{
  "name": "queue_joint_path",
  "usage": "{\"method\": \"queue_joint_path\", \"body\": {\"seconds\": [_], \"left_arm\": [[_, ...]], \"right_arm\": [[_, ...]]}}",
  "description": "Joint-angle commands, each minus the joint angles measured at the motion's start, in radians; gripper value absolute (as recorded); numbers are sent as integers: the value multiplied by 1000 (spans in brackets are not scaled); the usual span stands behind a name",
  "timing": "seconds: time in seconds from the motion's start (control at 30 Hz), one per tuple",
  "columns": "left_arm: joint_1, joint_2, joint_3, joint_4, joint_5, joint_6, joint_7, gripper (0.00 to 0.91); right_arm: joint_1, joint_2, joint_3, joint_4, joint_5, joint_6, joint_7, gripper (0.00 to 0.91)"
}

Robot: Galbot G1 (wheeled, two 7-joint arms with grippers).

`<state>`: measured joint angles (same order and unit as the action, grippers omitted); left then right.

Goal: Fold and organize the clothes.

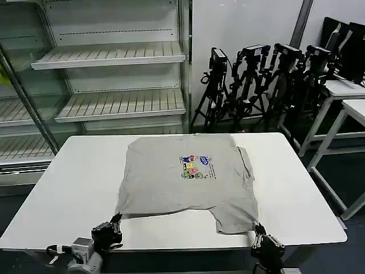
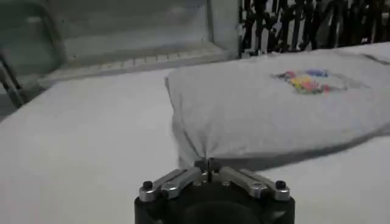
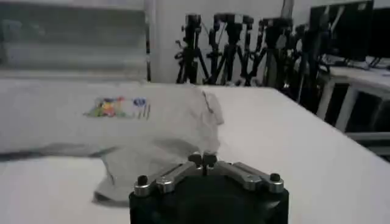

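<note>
White and rectangular, the table (image 1: 68,188) carries a light grey short-sleeved cotton T-shirt (image 1: 182,182) with a small multicoloured chest print, spread at its centre. At the near edge, the left gripper (image 1: 116,221) pinches the shirt's near left corner, fingers closed on fabric; the right gripper (image 1: 259,231) likewise clamps the near right corner.

white table (image 1: 74,188) — grey T-shirt (image 1: 171,188) with near edge lifted
</note>
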<state>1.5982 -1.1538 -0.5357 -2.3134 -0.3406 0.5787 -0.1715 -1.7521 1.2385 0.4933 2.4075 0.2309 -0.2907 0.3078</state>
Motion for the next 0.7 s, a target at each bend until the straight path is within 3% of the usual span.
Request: {"method": "queue_joint_path", "body": {"seconds": [0.03, 0.43, 0.7], "left_arm": [[-38, 60, -34, -65, -21, -3, 17, 20], [-302, 204, 74, 194, -44, -3, 77, 20], [-449, 250, 151, 309, -61, -3, 91, 20]], "right_arm": [[104, -19, 46, 27, 49, -4, 1, 0], [468, -141, -35, -240, 208, -78, 17, 0], [617, -191, -100, -357, 268, -114, 8, 0]]}}
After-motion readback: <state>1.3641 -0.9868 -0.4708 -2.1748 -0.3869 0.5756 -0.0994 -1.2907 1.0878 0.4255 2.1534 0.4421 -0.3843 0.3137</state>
